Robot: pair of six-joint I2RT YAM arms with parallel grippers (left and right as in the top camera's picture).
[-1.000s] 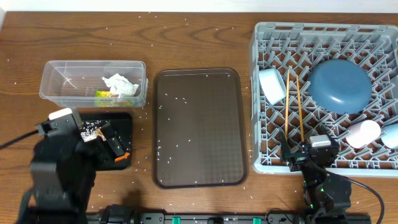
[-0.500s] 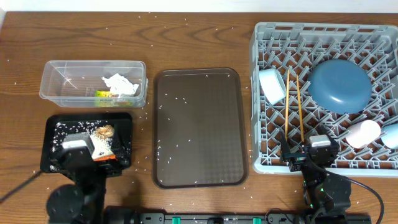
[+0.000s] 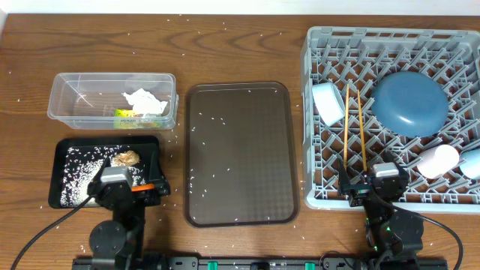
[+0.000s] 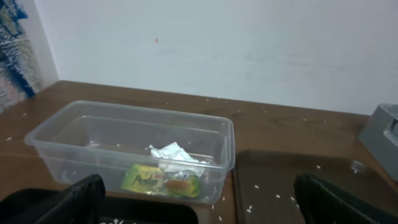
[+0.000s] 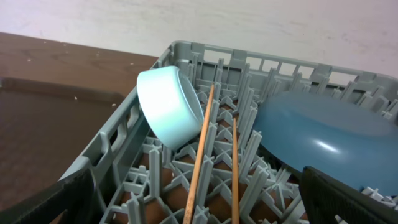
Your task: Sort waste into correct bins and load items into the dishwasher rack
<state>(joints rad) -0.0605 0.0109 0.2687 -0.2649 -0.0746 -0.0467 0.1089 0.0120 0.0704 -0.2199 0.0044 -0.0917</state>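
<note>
In the overhead view, the left gripper (image 3: 124,186) stands over the near right corner of the black tray (image 3: 105,139). Whether it is open cannot be told from here. On this tray lie many white rice grains (image 3: 75,171) and the brown food lump (image 3: 127,158). A small orange piece, probably the carrot (image 3: 142,187), shows just beside the gripper. Behind the tray stands the clear tub (image 3: 60,97), with the crumpled tissue (image 3: 145,103) and the yellow-green wrapper (image 3: 127,115) inside. More grains are scattered on the brown serving tray (image 3: 247,135) in the middle and on the wooden table (image 3: 225,52).

The grey rack (image 3: 311,45) at the right holds the blue plate (image 3: 409,103), the white bowl (image 3: 327,103), the chopsticks (image 3: 354,127), the pink cup (image 3: 439,160) and the light-blue cup (image 3: 472,161). The right gripper (image 3: 373,184) is at the rack's near edge.

In the left wrist view, the two fingers (image 4: 74,199) stand far apart at the lower corners, and there is nothing between them. In front is the clear tub (image 4: 124,137), with the tissue (image 4: 174,154) and the wrapper (image 4: 161,179) against its near wall.

In the right wrist view, the fingers (image 5: 348,199) are also spread wide and grip nothing. The bowl (image 5: 168,106) leans on its side in the rack (image 5: 155,68). The chopsticks (image 5: 202,149) lie across the pegs between the bowl and the plate (image 5: 329,140).
</note>
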